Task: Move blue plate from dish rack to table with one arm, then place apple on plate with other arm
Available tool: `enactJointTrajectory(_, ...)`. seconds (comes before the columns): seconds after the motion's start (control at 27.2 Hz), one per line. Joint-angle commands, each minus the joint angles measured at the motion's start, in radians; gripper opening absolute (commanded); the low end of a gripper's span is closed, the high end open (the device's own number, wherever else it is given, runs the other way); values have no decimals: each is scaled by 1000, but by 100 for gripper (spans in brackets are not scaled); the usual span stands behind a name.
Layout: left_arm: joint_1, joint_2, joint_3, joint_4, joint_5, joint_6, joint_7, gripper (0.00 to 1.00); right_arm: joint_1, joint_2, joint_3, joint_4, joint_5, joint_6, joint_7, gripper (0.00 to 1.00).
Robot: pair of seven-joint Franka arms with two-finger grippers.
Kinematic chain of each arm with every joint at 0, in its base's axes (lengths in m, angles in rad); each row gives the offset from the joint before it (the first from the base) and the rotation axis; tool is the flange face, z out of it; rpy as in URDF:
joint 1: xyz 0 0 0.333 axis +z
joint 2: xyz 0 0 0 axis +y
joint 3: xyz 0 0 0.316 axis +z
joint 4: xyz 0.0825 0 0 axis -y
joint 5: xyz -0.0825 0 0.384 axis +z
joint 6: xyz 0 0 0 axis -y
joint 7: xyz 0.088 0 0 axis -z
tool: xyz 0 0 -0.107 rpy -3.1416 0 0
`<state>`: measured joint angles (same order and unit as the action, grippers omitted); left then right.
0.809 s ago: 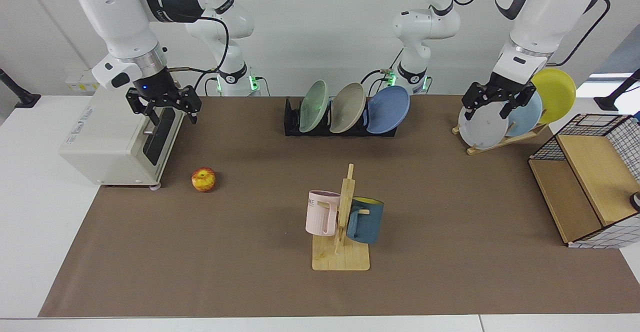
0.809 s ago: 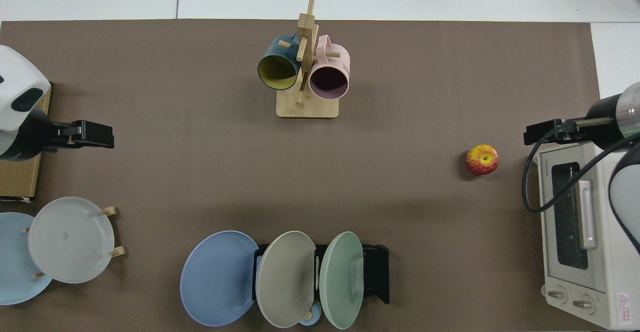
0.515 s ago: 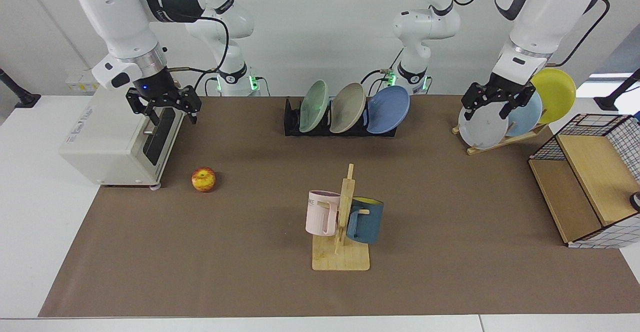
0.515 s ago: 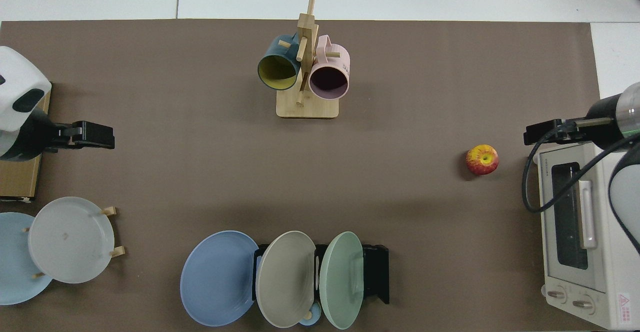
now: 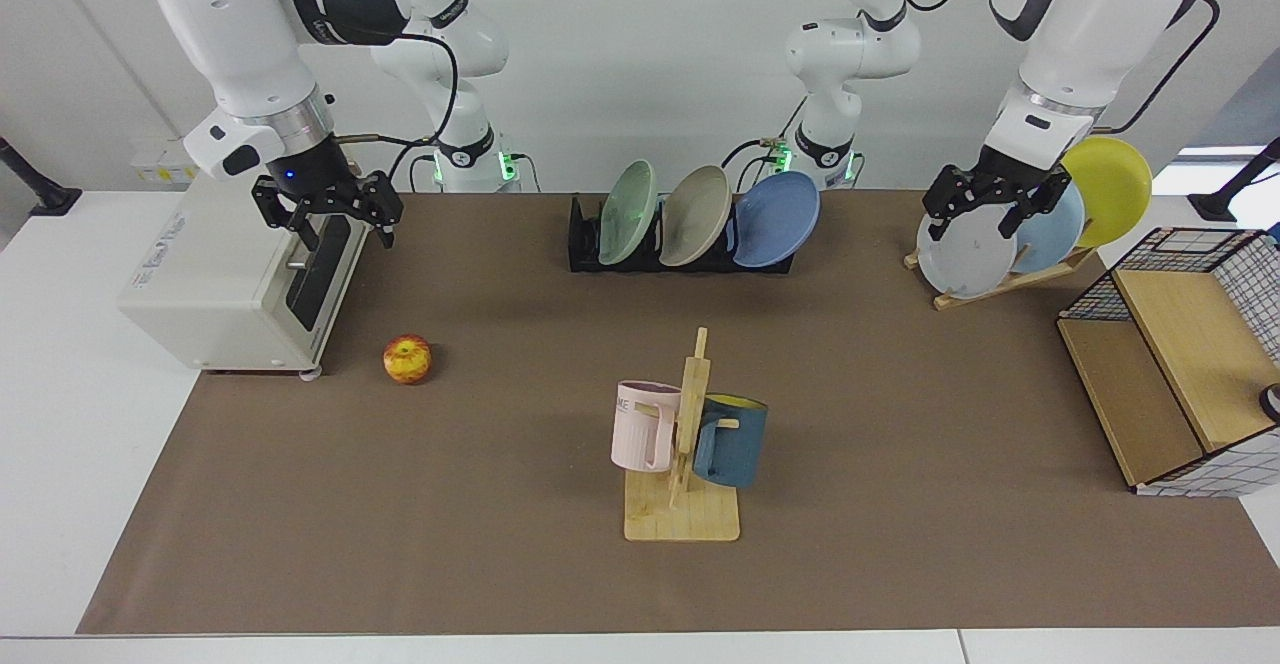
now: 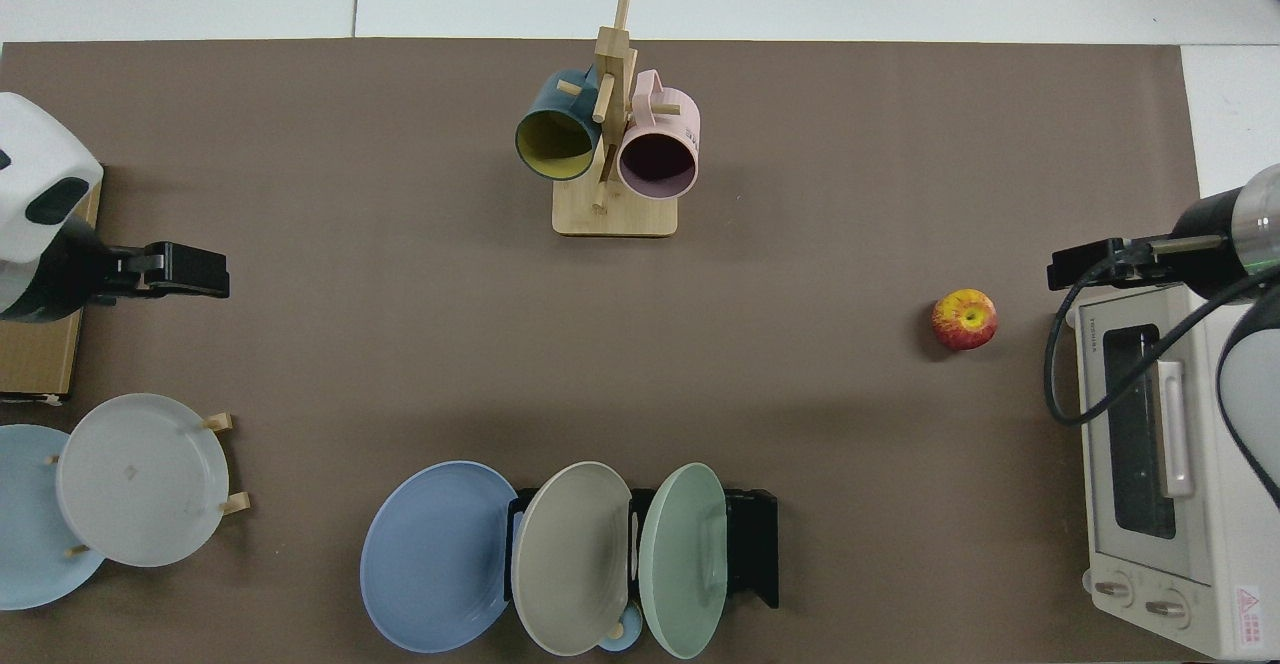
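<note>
The blue plate (image 5: pixel 777 218) leans in the end slot of the black dish rack (image 5: pixel 583 244), at the counter's (image 5: pixel 500 544) edge nearest the robot bases, about midway along it. A beige plate (image 5: pixel 694 215) and a pale green plate (image 5: pixel 627 212) stand in the slots beside it.

The apple (image 5: pixel 407 359) lies on the brown mat well apart from the rack, just beside the white toaster oven (image 5: pixel 230 279) at the counter's end on the right arm's side.

The right gripper (image 5: pixel 340 224) hangs above the oven's front, fingers spread wide and empty. The left gripper (image 5: pixel 985 216) hovers, wide and empty, in front of the grey plate (image 5: pixel 960 262) that leans on the wooden plate stand (image 5: pixel 1000 284) near the opposite end. A sky-blue plate (image 5: pixel 1058 229) and a yellow plate (image 5: pixel 1110 189) lean behind it.

A wooden mug tree (image 5: pixel 685 484) stands near the counter's middle, with a pink mug (image 5: pixel 642 426) and a dark blue mug (image 5: pixel 732 441) hung on it. A wire-and-wood shelf (image 5: pixel 1180 364) sits at the end past the plate stand.
</note>
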<state>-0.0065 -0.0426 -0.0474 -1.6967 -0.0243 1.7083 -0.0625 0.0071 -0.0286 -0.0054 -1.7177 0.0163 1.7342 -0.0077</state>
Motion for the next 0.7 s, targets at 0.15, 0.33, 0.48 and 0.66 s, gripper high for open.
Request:
enactJointTrajectory(0.15, 10, -5, -3, -8, -14, -9, 15, 100, -12, 1, 8, 0, 4, 5, 18, 100)
enactJointTrajectory(0.33, 10, -6, -3, -8, -9, -15, 18, 100, -12, 1, 8, 0, 2, 5, 18, 100)
enactJointTrajectory(0.48, 10, -19, -3, -3, -5, -41, 20, 100, -12, 1, 8, 0, 2, 7, 15, 100)
enactJointTrajectory(0.66, -4, -62, -11, -60, -3, -59, 20, 100, -16, 3, -1, 0, 4, 7, 18, 100)
